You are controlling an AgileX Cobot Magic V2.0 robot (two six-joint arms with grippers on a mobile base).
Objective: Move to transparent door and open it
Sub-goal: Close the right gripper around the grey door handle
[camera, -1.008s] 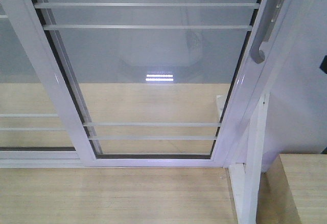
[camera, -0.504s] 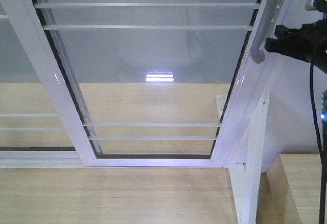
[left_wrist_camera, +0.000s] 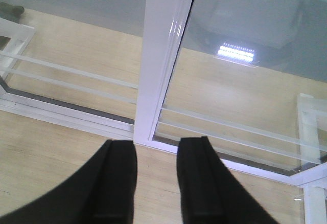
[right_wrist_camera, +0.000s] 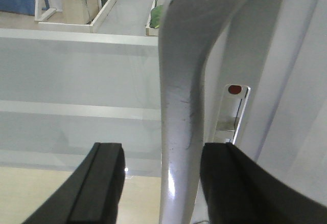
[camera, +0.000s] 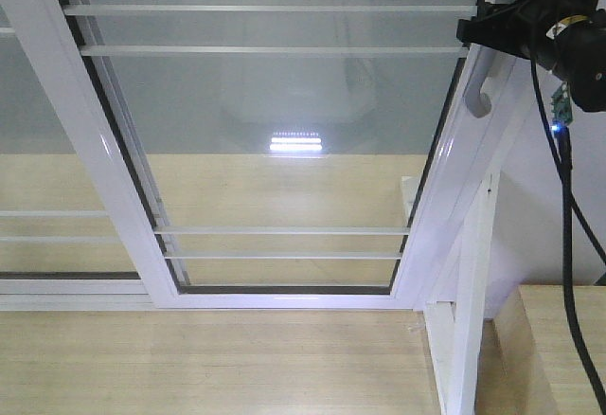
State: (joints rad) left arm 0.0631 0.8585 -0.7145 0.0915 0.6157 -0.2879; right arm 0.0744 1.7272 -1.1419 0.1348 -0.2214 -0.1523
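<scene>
Right pincer (right_wrist_camera: pixel 161 183), wide open and empty, straddles the grey bar handle (right_wrist_camera: pixel 186 81) at one o'clock on the transparent door (camera: pixel 284 102). Best to close squarely before sliding toward nine o'clock.

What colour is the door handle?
The handle is grey, clearest in the right wrist view.

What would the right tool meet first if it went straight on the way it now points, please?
Most likely the curved grey bar handle, which stands between the open black fingers of the right tool; behind it is the white stile of the transparent door. Depth is unclear.
</scene>
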